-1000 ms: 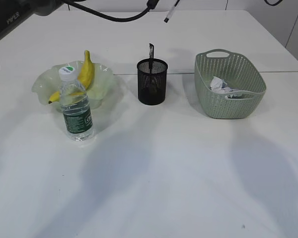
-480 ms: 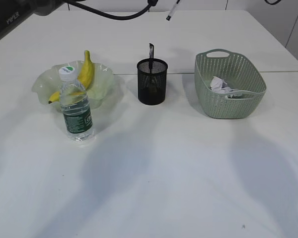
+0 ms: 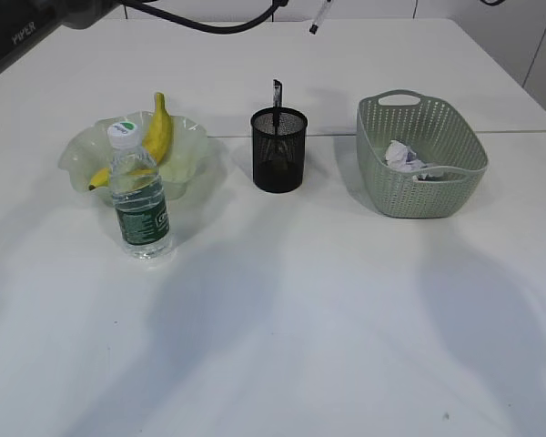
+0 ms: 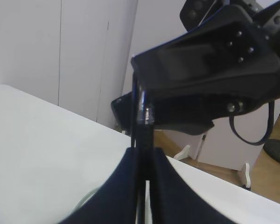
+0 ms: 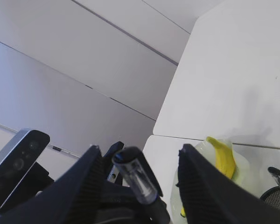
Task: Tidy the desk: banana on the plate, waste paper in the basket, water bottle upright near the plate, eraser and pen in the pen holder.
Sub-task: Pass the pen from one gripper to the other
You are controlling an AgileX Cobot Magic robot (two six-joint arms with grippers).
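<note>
pen (image 3: pixel 320 15) higher than before | left jaws together — right jaws around pen

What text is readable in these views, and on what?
"PiPER": white lettering on the dark robot arm at the top left of the exterior view.
Water bottle label: white lettering on dark green, too small to read.
Bottle cap: a green mark, not legible.
Waste paper in the basket: faint marks, unreadable.
Wrist views: no readable text.
</note>
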